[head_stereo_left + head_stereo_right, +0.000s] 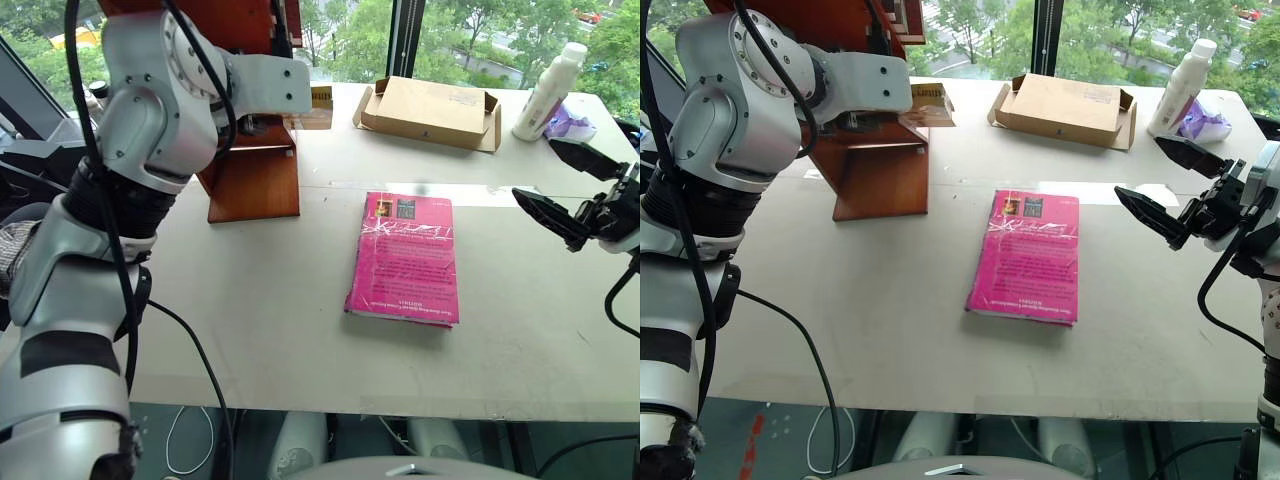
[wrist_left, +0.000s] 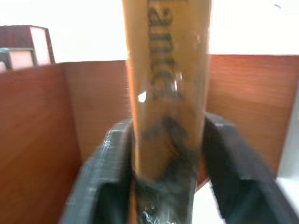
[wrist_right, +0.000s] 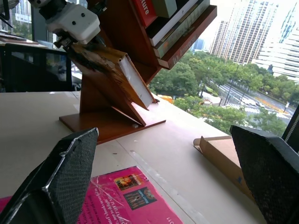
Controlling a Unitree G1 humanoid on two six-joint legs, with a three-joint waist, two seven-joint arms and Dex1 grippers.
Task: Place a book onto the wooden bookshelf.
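The yellow-orange book (image 3: pixel 117 65), dark lettering on its spine, leans tilted into the wooden bookshelf (image 1: pixel 255 180) at the table's far left. Its lower end rests in the corner between the shelf's slanted panel and the ledge. My left gripper (image 2: pixel 168 126) is opening around the book's upper end, one black finger (image 2: pixel 107 168) against each side. One end of the book (image 1: pixel 928 103) sticks out past my wrist. My right gripper (image 1: pixel 540 172) hovers open over the table's right side, holding nothing.
A magenta-pink book (image 1: pixel 405 258) lies flat mid-table. A flat cardboard box (image 1: pixel 430 110) sits at the back, with a white bottle (image 1: pixel 548 92) and a purple wrapper (image 1: pixel 572 122) to its right. Several books (image 3: pixel 173 23) fill the shelf's upper ledge.
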